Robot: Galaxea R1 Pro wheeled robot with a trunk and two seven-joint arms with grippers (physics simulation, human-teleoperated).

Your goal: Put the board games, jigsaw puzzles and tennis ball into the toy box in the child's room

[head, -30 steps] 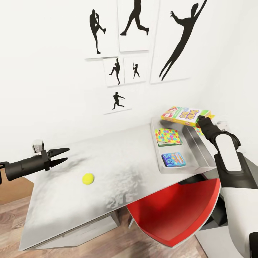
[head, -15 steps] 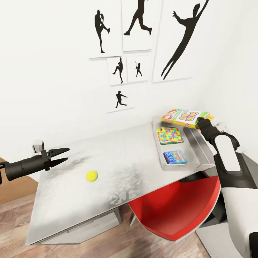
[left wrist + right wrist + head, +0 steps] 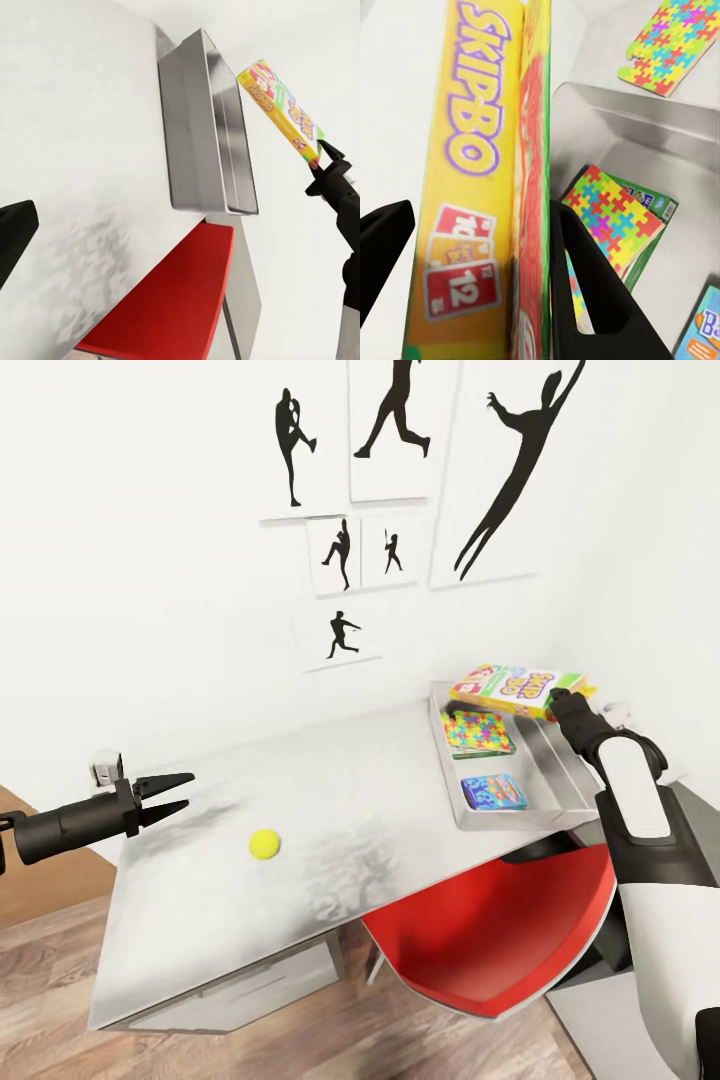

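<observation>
The Skip-Bo box point(image 3: 508, 691) is gripped by the right hand point(image 3: 556, 701) and held above the far end of the toy box point(image 3: 560, 780), tilted, not yet lowered in. In the right wrist view the box point(image 3: 487, 180) is seen clamped between the two dark fingers point(image 3: 585, 285), with the tray point(image 3: 660, 127) open below it. Over the last second the whole head picture has slid sideways, so a shift of the camera is read here, not of the things; the held box's place over the tray is barely altered, so the drop is judged still to come.

Inside the tray a puzzle box point(image 3: 477, 732) and the blue game box point(image 3: 494, 792) are already lying, well apart from each other. A second puzzle box point(image 3: 671, 45) is spotted on the tabletop point(image 3: 330, 800) just beyond the tray's far wall, so it is left to be fetched. The tennis ball point(image 3: 264, 844) is also out on the bare grey top, near the left hand point(image 3: 172, 794), which is held parted and empty at the edge. A red chair point(image 3: 500, 930) is tucked under the tabletop.
</observation>
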